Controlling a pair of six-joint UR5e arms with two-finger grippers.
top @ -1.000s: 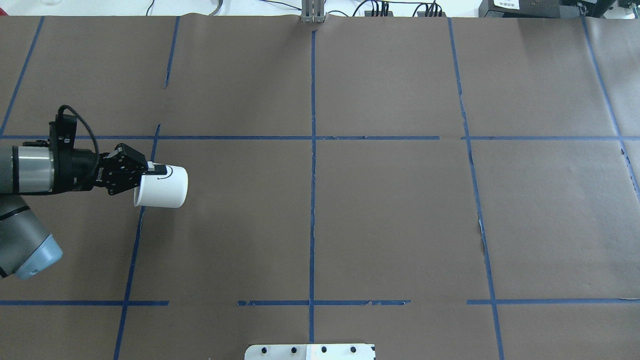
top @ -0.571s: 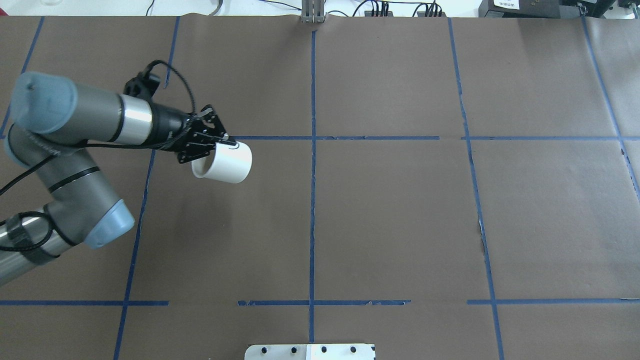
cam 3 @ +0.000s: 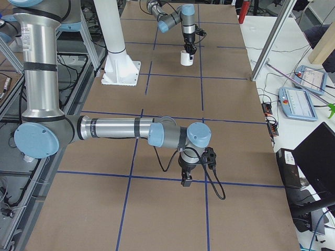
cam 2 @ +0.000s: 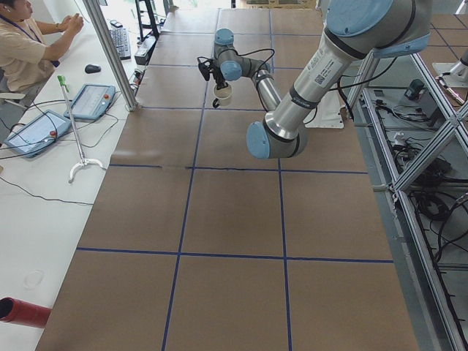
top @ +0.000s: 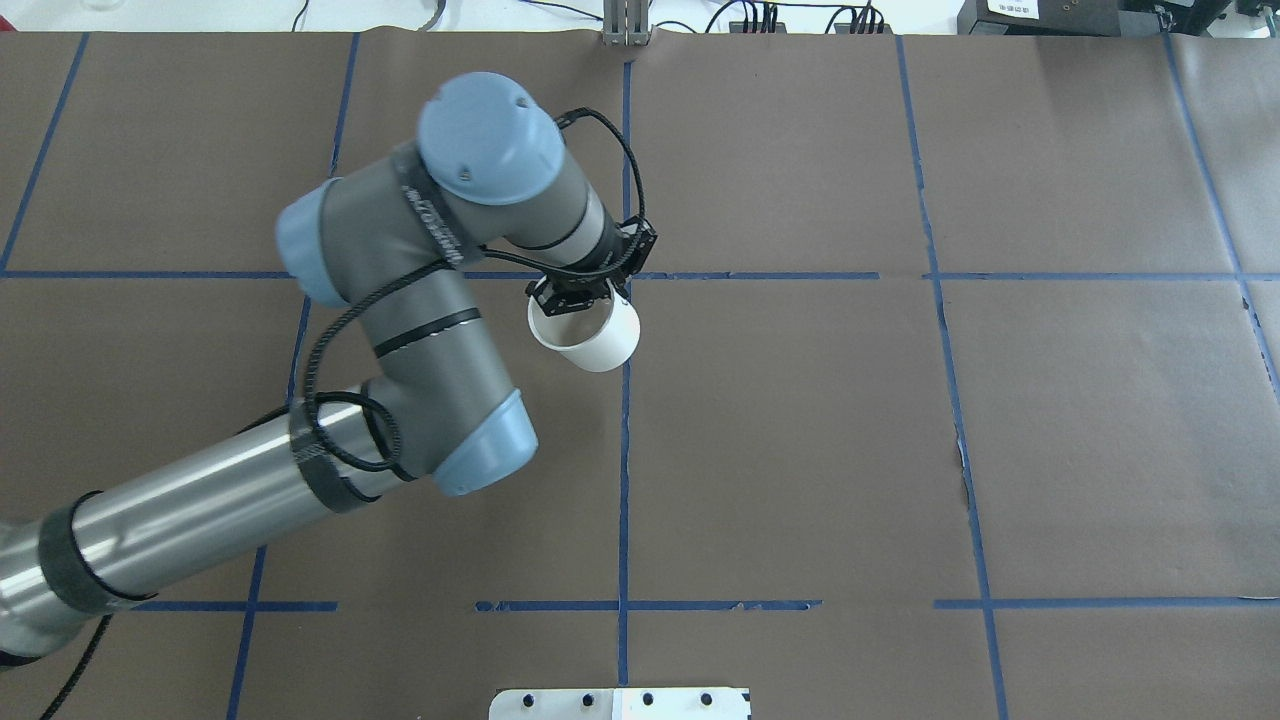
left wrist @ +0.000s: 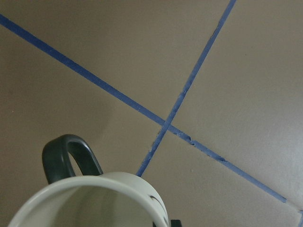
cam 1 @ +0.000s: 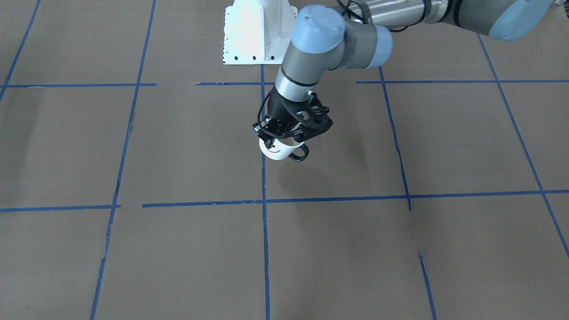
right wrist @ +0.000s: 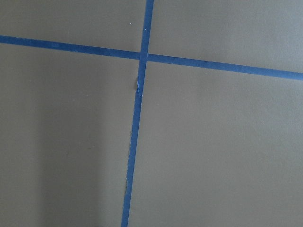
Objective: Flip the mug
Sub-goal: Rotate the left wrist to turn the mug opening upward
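My left gripper (top: 583, 298) is shut on the rim of the white mug (top: 592, 338) and holds it near the table's centre, just left of the middle tape line. The mug hangs below the gripper with its opening up, slightly tilted, a little above the paper. In the front-facing view the mug (cam 1: 276, 150) shows its smiley face and black handle (cam 1: 299, 154) under the gripper (cam 1: 279, 138). The left wrist view shows the pale rim (left wrist: 94, 189) and the handle (left wrist: 66, 156). My right gripper (cam 3: 186, 180) shows only in the exterior right view, low over the table; I cannot tell whether it is open.
Brown paper with blue tape lines (top: 625, 450) covers the table. The white robot base plate (cam 1: 258, 31) stands at the robot's edge. An operator (cam 2: 22, 44) sits at the far left end, with tablets (cam 2: 91, 101) beside the table.
My left arm has swept the mug from the table's left side to the centre. The mug has turned from lying sideways to opening up.
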